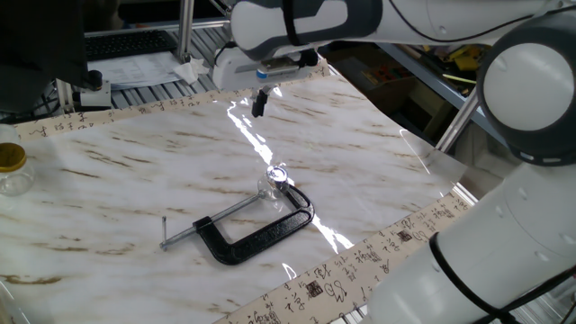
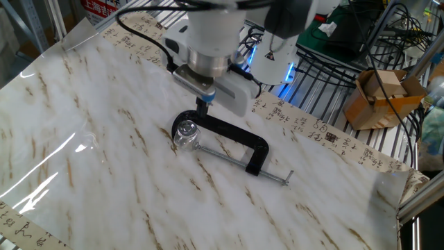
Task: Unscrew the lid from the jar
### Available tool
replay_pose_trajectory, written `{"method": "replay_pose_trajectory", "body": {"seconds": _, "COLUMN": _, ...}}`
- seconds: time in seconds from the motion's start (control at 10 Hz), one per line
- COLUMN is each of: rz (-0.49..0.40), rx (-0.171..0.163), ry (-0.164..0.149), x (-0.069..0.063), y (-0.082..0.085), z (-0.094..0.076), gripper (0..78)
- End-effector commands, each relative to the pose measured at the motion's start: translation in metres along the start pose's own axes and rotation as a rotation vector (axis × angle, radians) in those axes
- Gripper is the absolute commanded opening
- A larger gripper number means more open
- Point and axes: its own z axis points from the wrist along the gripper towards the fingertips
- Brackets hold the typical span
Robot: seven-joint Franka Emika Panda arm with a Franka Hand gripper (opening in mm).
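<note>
While a white marbled sheet with brown veins covers the table [image 1: 135, 171], printed script strips run along its edges and glare streaks cross it. Beyond it stand metal racks, cables and a cardboard box [image 2: 378, 97] at the far right of the other view.

Near the middle of the sheet, the jar [image 1: 272, 187] stands upright, its axis vertical, the lid [image 1: 277, 174] on top facing up and glinting. It sits at the jaw end of a black clamp [image 1: 256, 236], which lies flat with its screw rod pointing left in one view. Whether the clamp actually grips the jar is hard to make out, since the glass is clear and small.

High above and on the far side of the jar, well apart from it, hangs the gripper [image 1: 260, 102]. Its dark fingers [image 2: 203, 107] look close together with nothing between them, though part is hidden by the wrist.

At the left edge a larger jar [image 1: 13, 171] with a gold lid is partly cut off.
</note>
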Motion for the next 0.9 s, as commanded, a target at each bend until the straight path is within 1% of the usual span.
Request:
{"method": "replay_pose_trajectory", "body": {"seconds": 0.1, "rz": 0.024, "rx": 0.049, "ry": 0.086, "x": -0.002, "y": -0.003, "z": 0.001, "gripper": 0.0}}
{"method": "replay_pose_trajectory", "body": {"seconds": 0.3, "rz": 0.021, "rx": 0.036, "ry": 0.084, "x": -0.007, "y": -0.009, "z": 0.004, "gripper": 0.0}}
{"method": "replay_pose_trajectory", "body": {"seconds": 0.4, "rz": 0.012, "rx": 0.019, "ry": 0.083, "x": -0.010, "y": -0.014, "z": 0.005, "gripper": 0.0}}
{"method": "replay_pose_trajectory", "body": {"seconds": 0.5, "rz": 0.007, "rx": -0.008, "ry": 0.084, "x": -0.013, "y": -0.020, "z": 0.009, "gripper": 0.0}}
{"method": "replay_pose_trajectory", "body": {"seconds": 0.6, "rz": 0.008, "rx": -0.016, "ry": 0.076, "x": -0.014, "y": -0.022, "z": 0.011, "gripper": 0.0}}
{"method": "replay_pose_trajectory", "body": {"seconds": 0.7, "rz": 0.008, "rx": -0.016, "ry": 0.066, "x": -0.014, "y": -0.021, "z": 0.011, "gripper": 0.0}}
{"method": "replay_pose_trajectory", "body": {"seconds": 0.9, "rz": 0.006, "rx": -0.017, "ry": 0.063, "x": -0.014, "y": -0.021, "z": 0.011, "gripper": 0.0}}
